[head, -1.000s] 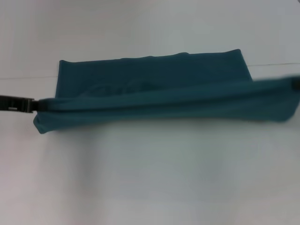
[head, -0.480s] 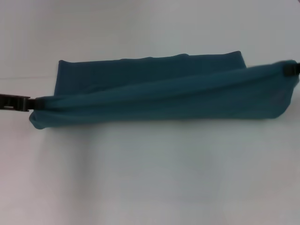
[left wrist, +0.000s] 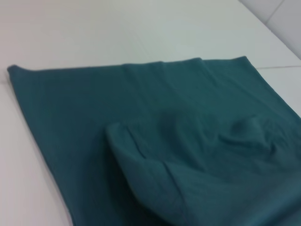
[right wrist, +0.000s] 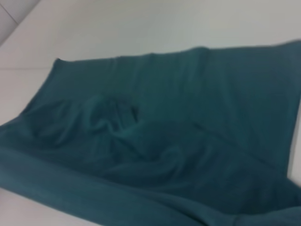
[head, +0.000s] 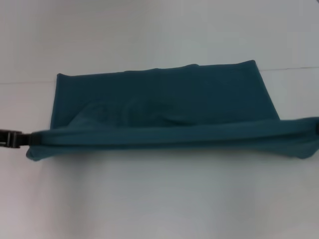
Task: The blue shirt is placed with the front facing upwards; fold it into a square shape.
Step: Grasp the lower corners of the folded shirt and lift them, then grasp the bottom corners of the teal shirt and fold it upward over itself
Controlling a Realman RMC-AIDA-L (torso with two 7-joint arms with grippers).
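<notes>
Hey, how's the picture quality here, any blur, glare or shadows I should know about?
Head view: soft all over, blue shirt edges fuzzy, faint shadow under its lifted front edge, no glare on the white table. Left wrist view: near folds blurred. Right wrist view: blurred throughout.

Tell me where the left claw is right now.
Head view: the left claw is at the far left edge, gripping the blue shirt's near-left corner above the white table.

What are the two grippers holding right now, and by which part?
Both hold the dark teal-blue cotton shirt by its raised near edge: left gripper at its left end, right gripper at its right end.
</notes>
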